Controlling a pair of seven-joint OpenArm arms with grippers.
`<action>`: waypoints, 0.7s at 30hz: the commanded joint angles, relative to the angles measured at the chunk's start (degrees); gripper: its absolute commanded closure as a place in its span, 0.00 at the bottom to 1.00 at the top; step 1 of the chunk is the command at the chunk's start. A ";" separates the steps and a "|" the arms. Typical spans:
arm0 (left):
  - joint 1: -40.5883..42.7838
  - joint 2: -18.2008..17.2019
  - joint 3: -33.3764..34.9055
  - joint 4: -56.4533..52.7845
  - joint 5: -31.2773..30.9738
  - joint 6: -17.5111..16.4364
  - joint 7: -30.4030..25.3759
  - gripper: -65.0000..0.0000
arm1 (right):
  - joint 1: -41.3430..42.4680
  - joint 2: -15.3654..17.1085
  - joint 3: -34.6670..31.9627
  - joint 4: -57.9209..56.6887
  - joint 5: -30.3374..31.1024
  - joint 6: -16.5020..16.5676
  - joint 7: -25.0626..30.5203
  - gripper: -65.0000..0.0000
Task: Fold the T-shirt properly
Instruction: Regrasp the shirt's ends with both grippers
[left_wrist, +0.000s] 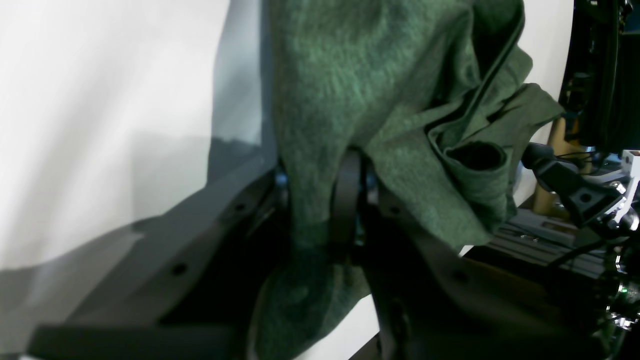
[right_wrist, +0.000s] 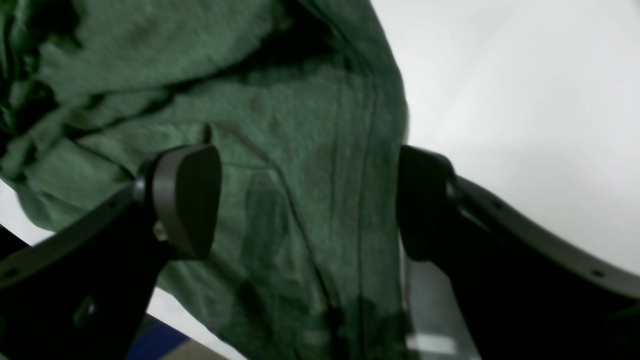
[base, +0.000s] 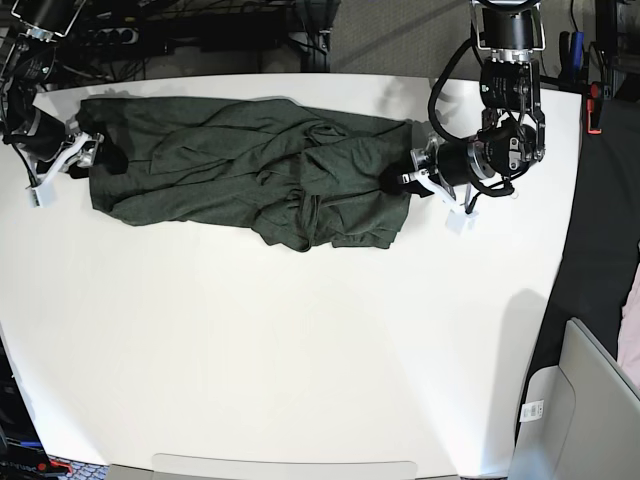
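The dark green T-shirt (base: 230, 180) lies stretched sideways and rumpled across the far part of the white table (base: 300, 350). My left gripper (base: 398, 182) is at the shirt's right end in the base view. In the left wrist view this gripper (left_wrist: 346, 210) is shut on the T-shirt (left_wrist: 350, 90), and bunched fabric with a cuff opening hangs beside it. My right gripper (base: 92, 152) is at the shirt's left end. Seen from the right wrist, that gripper (right_wrist: 305, 200) is open wide, with the T-shirt (right_wrist: 300, 125) spread behind the gap between its pads (right_wrist: 185, 200).
Cables and a power strip (base: 110, 35) run along the table's far edge. A grey seat-like object (base: 580, 400) stands off the table at the lower right. The table's right edge (base: 570, 200) is close to my left arm.
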 joint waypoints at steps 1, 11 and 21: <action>-0.60 -0.41 0.05 0.68 0.26 0.15 0.52 0.97 | 0.07 0.03 0.06 -0.35 -1.54 -0.49 -1.90 0.18; -0.60 -0.14 -0.04 0.68 0.17 0.15 0.52 0.97 | 1.30 -7.36 0.06 0.09 -1.10 -0.49 -8.89 0.18; -0.60 -0.14 -0.31 0.68 0.17 0.15 0.52 0.97 | 0.77 -8.06 0.15 0.09 3.21 -0.49 -8.89 0.40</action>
